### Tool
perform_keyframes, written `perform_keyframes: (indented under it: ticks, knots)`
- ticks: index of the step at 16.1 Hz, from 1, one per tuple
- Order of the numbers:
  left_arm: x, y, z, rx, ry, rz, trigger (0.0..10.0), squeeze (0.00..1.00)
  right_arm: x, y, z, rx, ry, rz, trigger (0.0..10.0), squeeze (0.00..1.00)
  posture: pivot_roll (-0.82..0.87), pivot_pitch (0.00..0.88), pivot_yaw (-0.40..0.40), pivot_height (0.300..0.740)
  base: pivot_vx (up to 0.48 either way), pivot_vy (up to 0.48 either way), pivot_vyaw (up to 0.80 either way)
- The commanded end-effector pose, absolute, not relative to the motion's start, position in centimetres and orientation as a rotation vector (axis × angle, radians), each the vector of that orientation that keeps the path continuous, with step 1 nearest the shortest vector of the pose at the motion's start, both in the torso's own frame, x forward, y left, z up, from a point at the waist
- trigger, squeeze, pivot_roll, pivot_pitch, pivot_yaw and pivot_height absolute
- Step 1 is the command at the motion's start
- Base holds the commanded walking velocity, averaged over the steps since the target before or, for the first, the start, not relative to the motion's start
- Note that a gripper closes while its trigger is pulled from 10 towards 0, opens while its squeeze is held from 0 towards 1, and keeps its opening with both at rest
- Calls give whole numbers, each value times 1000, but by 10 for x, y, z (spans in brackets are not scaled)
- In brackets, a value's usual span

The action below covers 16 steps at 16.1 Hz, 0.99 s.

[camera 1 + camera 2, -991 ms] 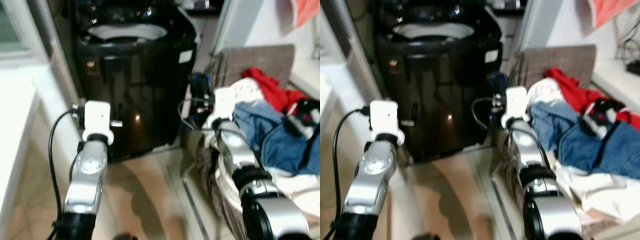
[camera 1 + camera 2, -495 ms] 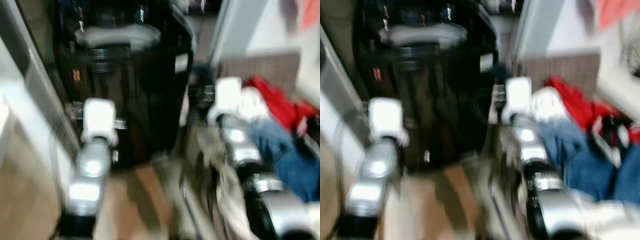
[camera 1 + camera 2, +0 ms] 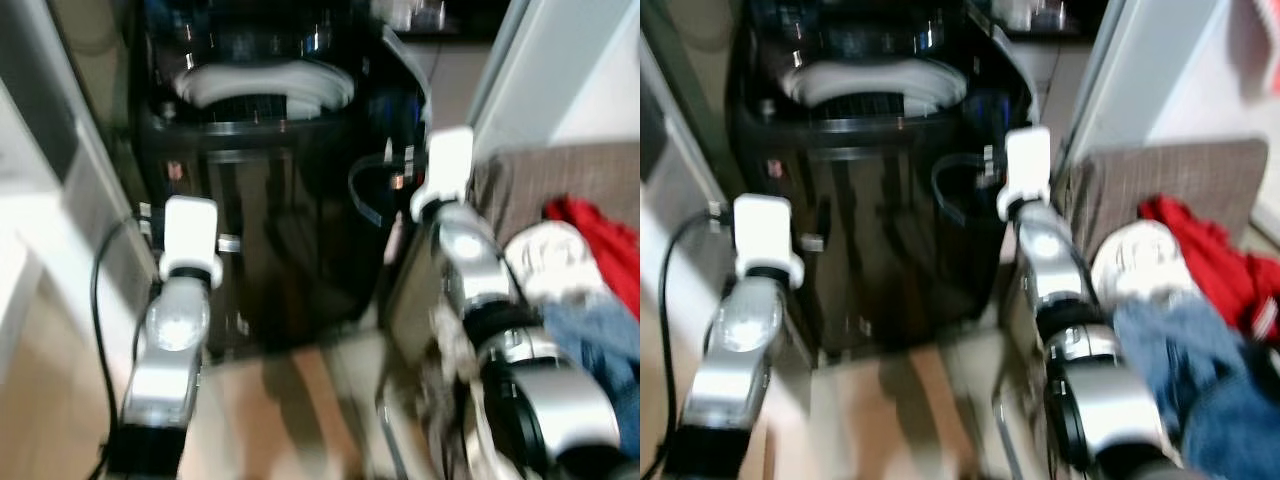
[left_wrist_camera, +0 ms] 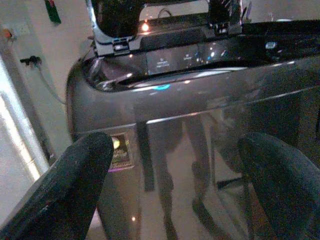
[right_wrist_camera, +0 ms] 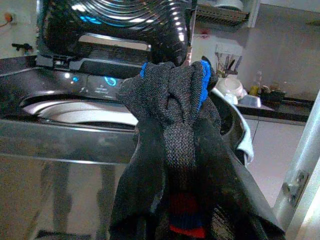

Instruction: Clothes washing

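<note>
While raised beside the washing machine (image 3: 270,190), right gripper (image 5: 172,95) seemingly clamped on dark sock (image 5: 175,150); left gripper (image 4: 175,190) spread wide, empty.

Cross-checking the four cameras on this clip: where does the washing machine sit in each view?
Left eye view: washing machine, upper middle, beyond both arms.
Right eye view: upper middle, between the arms.
Left wrist view: its dark front panel, beyond the open left hand.
Right wrist view: behind the dark sock in the right hand.
Shared landmark: the white drum rim.
</note>
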State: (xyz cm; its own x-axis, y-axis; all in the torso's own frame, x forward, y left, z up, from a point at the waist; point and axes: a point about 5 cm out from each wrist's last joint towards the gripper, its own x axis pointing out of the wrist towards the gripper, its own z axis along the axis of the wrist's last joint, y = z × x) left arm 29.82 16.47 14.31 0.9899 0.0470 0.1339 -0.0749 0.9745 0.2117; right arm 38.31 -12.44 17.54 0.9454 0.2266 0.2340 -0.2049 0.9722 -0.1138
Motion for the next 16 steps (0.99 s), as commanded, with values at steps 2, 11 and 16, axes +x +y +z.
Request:
perform_keyframes:
  ticks: [2,11,16]
  knots:
    - [300,158,150,227,-173,51,10000,0,387,-131,191,-115,-302,201,10000,0,17,0,-46,740,480,0,234]
    - [302,144,199,278,-375,-119,10000,0,407,-139,258,-171,-417,177,10000,0,31,0,-53,740,480,0,0]
    - [298,140,220,308,-422,-195,10000,0,420,-144,273,-156,-300,153,10000,0,62,0,-62,740,480,0,0]
